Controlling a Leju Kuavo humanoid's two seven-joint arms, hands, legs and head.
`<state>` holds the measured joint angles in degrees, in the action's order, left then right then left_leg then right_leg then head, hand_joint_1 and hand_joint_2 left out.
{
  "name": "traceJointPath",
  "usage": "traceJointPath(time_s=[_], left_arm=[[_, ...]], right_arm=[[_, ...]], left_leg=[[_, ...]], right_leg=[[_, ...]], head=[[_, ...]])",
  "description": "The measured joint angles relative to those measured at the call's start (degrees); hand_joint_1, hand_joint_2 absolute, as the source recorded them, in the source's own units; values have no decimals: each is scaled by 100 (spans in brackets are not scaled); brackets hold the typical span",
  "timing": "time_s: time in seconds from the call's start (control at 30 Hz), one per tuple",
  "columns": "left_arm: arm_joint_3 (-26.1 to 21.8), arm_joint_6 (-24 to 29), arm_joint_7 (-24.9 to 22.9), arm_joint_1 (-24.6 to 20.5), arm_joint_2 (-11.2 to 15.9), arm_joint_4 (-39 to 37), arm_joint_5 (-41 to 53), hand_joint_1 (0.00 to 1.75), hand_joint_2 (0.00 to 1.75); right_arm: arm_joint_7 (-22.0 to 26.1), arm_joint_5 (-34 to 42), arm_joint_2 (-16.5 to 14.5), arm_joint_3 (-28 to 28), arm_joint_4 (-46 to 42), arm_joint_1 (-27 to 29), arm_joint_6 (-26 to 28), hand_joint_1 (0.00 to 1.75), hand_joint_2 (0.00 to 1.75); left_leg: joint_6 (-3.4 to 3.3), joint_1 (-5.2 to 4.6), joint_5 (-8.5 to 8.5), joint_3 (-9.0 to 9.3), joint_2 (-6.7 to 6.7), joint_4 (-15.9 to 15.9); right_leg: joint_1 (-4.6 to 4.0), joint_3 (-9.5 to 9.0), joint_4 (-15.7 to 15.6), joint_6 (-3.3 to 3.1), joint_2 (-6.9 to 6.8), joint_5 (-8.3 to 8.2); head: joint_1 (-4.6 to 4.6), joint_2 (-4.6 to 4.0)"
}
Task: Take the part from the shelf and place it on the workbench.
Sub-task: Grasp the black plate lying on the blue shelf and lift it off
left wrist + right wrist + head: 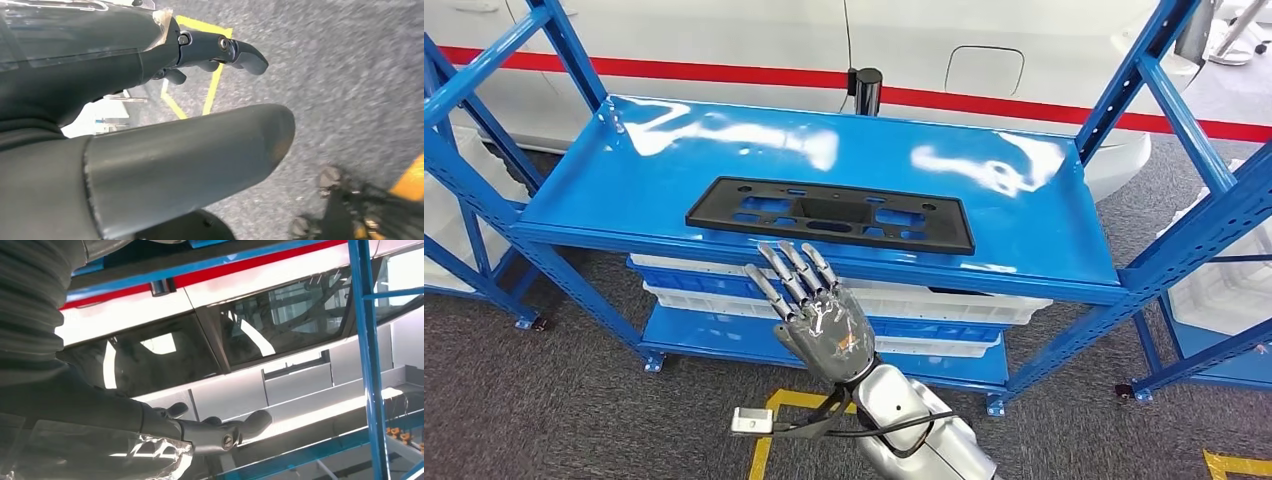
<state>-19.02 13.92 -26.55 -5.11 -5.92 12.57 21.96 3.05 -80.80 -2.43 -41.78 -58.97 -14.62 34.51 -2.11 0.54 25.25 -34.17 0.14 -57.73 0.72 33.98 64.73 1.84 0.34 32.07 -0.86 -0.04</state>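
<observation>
Part (829, 215) lies flat on the blue shelf (1044, 215), a long black plate with cut-outs, its long axis running from 9 to 3 o'clock along the front edge, the 3 o'clock end sitting a little nearer the lip. The right hand (814, 310) is raised in front of the shelf, palm down, fingers (789, 270) straight and spread, holding nothing; their tips reach up to the shelf's front lip, just short of the plate's near edge. From the hand the part lies at 12 o'clock, close, and roughly centred on it, perhaps a touch toward 9 of the plate's middle. The left hand (220, 50) hangs by the body over grey carpet with yellow floor tape, fingers loosely curled around nothing as far as the wrist view shows, so the right hand is by far the nearer. I judge the reach is nearly done and the grasp not yet begun; the coming move asks the fingers to cross the lip and take the plate by its near long edge. The deck is glossy painted metal, so the plate may slide away toward 12 o'clock if pushed instead of pinched. Uprights (1124, 90) stand at both ends, leaving open room above. White crates (944, 300) sit on the tier below, and a white car body (754, 40) stands behind at 12 o'clock.
</observation>
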Motion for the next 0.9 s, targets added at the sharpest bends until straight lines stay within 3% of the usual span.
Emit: traceJointPath(time_s=[0.07,0.1,0.13,0.2,0.27,0.3,0.4,0.47,0.57,0.6,0.63,0.67,0.73,0.77,0.83,0.9], left_arm=[[-9,-12,1,0,3,0,14,0,0],[-11,-15,1,1,1,0,17,0,0],[-13,-16,0,2,-2,0,17,0,0],[-15,-16,-1,3,-8,0,17,0,0],[-17,-15,-1,1,-16,-1,17,0,0],[-19,-15,0,0,-21,-1,16,0,0],[-21,-10,0,-2,-24,1,17,0,0],[-26,-2,-1,-5,-22,2,18,0,0],[-50,3,1,-1,-23,1,19,0,0],[-58,3,1,2,-22,1,19,0,0],[-65,3,0,5,-20,0,19,0,0],[-71,4,0,5,-17,0,19,0,0],[-81,7,-1,3,-15,0,19,0,0],[-84,9,0,-1,-17,0,19,0,0],[-91,9,1,-9,-27,0,17,0,0],[-98,8,1,-12,-29,0,15,0,0]], right_arm=[[-5,-23,35,22,-2,15,-7,0,175],[-8,-33,53,28,-2,25,-9,0,175],[-13,-44,67,31,-2,30,-9,0,175],[-31,-67,85,39,-2,32,-9,0,175],[-57,-97,96,53,-3,28,-9,0,175],[-75,-119,102,61,-4,26,-8,0,175],[-175,-259,110,74,-8,18,10,0,175],[-263,-386,105,79,-19,-4,26,0,175],[-316,-467,104,82,-25,-24,31,0,175],[-318,-473,105,82,-25,-22,31,0,175],[-319,-476,105,82,-24,-21,31,0,175],[-323,-478,105,82,-24,-21,30,0,175],[-344,-494,99,82,-24,-22,26,0,175],[-362,-508,92,85,-25,-27,20,0,175],[-392,-541,72,96,-27,-36,-3,0,175],[-407,-557,50,114,-29,-44,-39,0,175]], left_leg=[[-57,-25,35,27,-8,-1],[-72,-39,52,44,-16,-2],[-79,-53,70,67,-28,-3],[-74,-71,113,131,-54,-3],[-42,-103,168,176,-73,-18],[-21,-111,192,184,-79,-23],[57,-95,247,188,-74,-39],[131,-76,395,86,-63,-282],[242,1,803,-469,-54,-1295],[273,33,843,-643,-50,-1542],[300,62,773,-724,-43,-1594],[322,91,603,-688,-34,-1427],[366,136,180,-371,-2,-700],[363,139,59,-203,3,-372],[308,111,23,-36,3,-73],[199,71,36,-12,-13,-44]], right_leg=[[-12,486,806,-31,2,226],[-17,644,1006,-19,2,235],[-21,684,969,8,2,149],[-35,447,304,59,2,-218],[-67,127,-437,19,8,-542],[-82,40,-625,-23,10,-618],[-75,-29,-719,-125,17,-654],[-27,-97,-766,-186,22,-651],[-1,-165,-779,-253,20,-609],[2,-177,-778,-259,21,-596],[8,-192,-776,-253,26,-579],[19,-216,-775,-237,31,-559],[35,-279,-771,-172,41,-503],[24,-301,-766,-132,44,-474],[-8,-320,-773,-56,44,-434],[-4,-318,-785,8,39,-410]], head=[[-1,0],[-2,0],[-1,0],[-2,0],[-2,0],[0,0],[2,0],[7,0],[11,0],[11,0],[10,0],[10,0],[11,0],[10,0],[-1,0],[-8,0]])
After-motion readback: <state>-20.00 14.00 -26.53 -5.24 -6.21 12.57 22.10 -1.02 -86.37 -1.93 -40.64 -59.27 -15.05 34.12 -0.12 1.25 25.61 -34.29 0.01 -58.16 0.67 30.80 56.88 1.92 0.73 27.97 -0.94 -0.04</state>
